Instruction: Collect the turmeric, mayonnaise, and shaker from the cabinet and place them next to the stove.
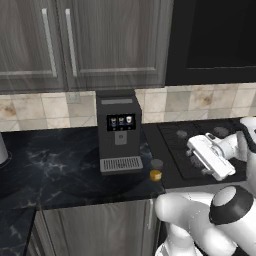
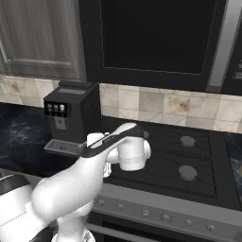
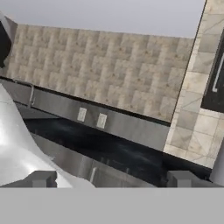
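We're looking at a kitchen: a black stove (image 1: 200,150) is sitting beside a coffee machine (image 1: 119,131) on dark marbled countertop (image 1: 50,165), under grey wood-grain cabinets (image 1: 100,40).

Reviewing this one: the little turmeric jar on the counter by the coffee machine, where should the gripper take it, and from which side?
Probably from above. The turmeric stands upright on the black countertop, close to the coffee machine's drip tray on its left and the stove on its right. Close the fingers across its short round body just under the grey lid. The gripper is open.
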Tool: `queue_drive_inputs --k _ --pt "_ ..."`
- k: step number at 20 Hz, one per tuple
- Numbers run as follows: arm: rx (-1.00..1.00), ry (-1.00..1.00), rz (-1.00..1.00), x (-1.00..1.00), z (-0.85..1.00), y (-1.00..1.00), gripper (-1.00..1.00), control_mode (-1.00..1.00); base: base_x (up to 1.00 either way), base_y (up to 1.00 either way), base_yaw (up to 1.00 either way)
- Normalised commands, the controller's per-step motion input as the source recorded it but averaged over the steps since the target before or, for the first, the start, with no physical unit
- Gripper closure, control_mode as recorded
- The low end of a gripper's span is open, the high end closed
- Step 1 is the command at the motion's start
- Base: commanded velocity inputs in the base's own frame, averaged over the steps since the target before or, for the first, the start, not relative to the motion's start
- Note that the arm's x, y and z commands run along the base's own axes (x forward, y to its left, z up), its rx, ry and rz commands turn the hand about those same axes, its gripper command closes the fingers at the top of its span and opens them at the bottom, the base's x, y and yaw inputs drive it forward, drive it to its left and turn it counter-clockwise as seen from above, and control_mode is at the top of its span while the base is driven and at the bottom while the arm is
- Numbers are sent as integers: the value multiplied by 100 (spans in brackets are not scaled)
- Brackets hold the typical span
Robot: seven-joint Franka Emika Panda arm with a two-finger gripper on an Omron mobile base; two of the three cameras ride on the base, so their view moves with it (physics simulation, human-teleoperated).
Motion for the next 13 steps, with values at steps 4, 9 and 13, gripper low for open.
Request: queue_drive_inputs --k 4,9,13 --pt "-2 -6 -7 -91 61 0 -100 -100 0 0 0" --pt "-6 -4 -4 -84 59 4 -100 -100 0 0 0" --pt "-9 -3 0 -77 61 17 -100 -100 0 0 0"
